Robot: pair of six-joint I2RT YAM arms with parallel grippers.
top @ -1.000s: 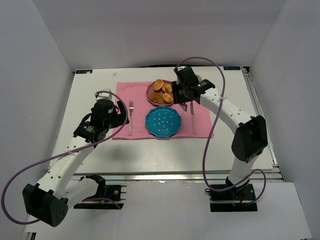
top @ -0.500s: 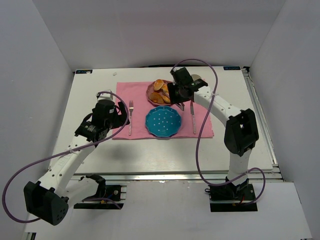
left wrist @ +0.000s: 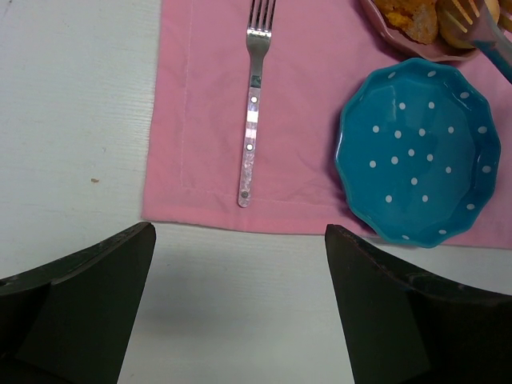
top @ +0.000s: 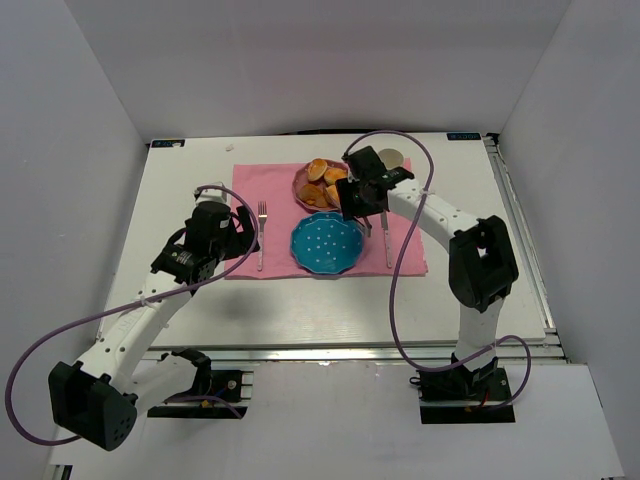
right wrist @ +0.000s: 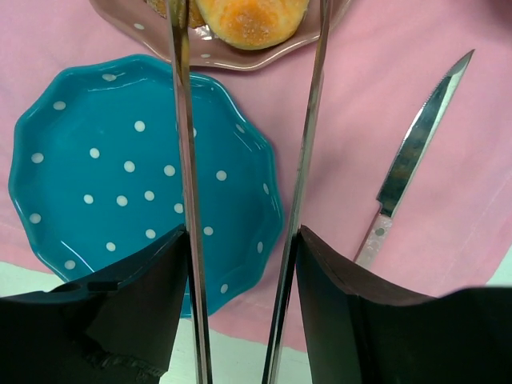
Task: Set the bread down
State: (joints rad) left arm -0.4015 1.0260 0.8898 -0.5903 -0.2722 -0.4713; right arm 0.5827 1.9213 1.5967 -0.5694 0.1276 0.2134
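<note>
Several golden-orange buns lie piled on a pink plate (top: 308,187) at the back of the pink mat. In the right wrist view one bun (right wrist: 252,20) lies on that plate (right wrist: 128,20) between the two metal arms of a pair of tongs (right wrist: 186,160). My right gripper (right wrist: 242,236) holds the tongs, part open, and hangs over the right rim of the blue dotted plate (right wrist: 80,200); in the top view the gripper (top: 352,200) is at the pink plate's near right side. My left gripper (left wrist: 240,304) is open and empty over bare table near the mat's front edge.
A fork (top: 262,235) lies left of the blue plate (top: 327,243) and a knife (top: 386,240) lies right of it, all on the pink mat (top: 275,195). A small round tan object (top: 392,158) sits behind the right arm. White walls enclose the table.
My right arm has lowered the tongs a little at the pink plate's near right side. The left arm has barely moved.
</note>
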